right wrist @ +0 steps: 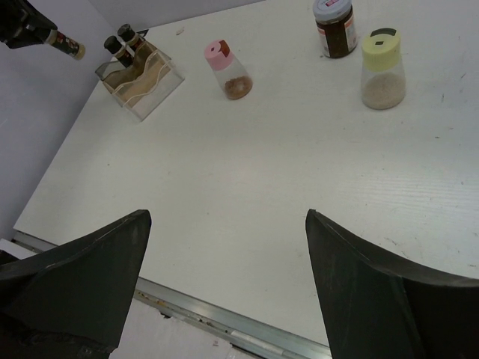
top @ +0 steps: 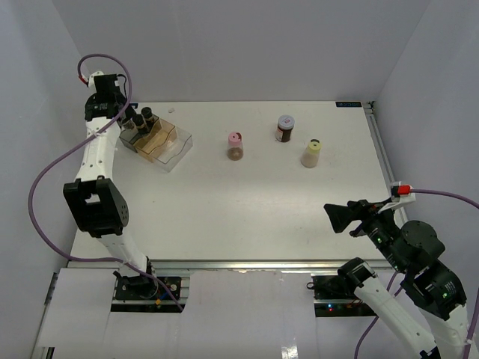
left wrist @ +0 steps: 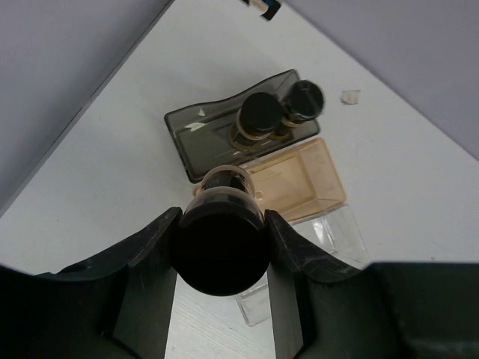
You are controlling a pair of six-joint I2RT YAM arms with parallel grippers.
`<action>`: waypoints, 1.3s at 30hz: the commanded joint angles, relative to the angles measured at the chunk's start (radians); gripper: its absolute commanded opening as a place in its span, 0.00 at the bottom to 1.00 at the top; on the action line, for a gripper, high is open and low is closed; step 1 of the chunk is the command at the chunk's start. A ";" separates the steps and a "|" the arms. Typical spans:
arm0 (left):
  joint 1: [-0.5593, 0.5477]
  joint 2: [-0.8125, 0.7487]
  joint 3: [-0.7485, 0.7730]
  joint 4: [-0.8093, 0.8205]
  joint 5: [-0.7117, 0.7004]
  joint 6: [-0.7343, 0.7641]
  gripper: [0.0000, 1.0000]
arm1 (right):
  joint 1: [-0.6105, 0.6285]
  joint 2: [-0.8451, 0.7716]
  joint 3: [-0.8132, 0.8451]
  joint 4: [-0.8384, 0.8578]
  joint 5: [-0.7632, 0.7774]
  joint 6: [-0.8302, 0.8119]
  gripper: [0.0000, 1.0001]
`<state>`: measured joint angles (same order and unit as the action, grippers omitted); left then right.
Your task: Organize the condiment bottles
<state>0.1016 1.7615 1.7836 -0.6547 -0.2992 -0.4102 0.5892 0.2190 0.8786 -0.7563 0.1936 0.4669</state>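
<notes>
Right now, gripping a dark glass bottle with a black cap (left wrist: 221, 254) in the left claw (left wrist: 222, 224), clenched on either side of the cap end. Holding it in the air over the clear plastic compartment bin (top: 178, 142) at the far left corner of the white desk (top: 262, 202), apparently touching nothing below. Carrying it slanted rather than upright, with the long axis running from the cap, back by the wrist, to the base, aimed down at the bin around the wall between the dark slot and the amber one. Already counting two matching black-capped bottles (left wrist: 260, 114) side by side in that dark slot, caps up. Left out on the open desk toward the far edge: a pink-capped jar (top: 235, 145), a wider grey-lidded jar with a red label (top: 285, 128) and a pale yellow shaker (top: 311, 152), all upright and well apart. Over by the near right corner, seeing the right claw (top: 337, 217) spread wide and empty. Watching for trouble now: could snag the base on a divider wall because of that slant, could knock the two seated neighbours just beside the target, could shove the light-looking bin along the desk. Letting go before levelling would probably leave it leaning or toppled
</notes>
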 commanded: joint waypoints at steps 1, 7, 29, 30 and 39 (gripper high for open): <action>0.043 0.034 0.016 0.042 0.049 -0.015 0.00 | 0.000 0.018 0.000 0.090 0.007 -0.069 0.90; 0.084 0.127 0.057 0.070 0.038 0.006 0.00 | 0.000 0.028 -0.024 0.123 0.048 -0.107 0.90; 0.096 0.337 0.206 0.119 0.059 0.077 0.00 | 0.000 0.021 -0.156 0.227 0.119 -0.123 0.90; 0.095 0.340 0.199 0.128 0.066 0.084 0.00 | 0.000 0.024 -0.158 0.225 0.125 -0.127 0.90; 0.096 0.366 0.160 0.152 0.070 0.091 0.09 | 0.000 0.005 -0.169 0.229 0.159 -0.150 0.90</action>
<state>0.1932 2.1231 1.9452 -0.5382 -0.2420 -0.3272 0.5892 0.2404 0.7140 -0.5812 0.3164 0.3464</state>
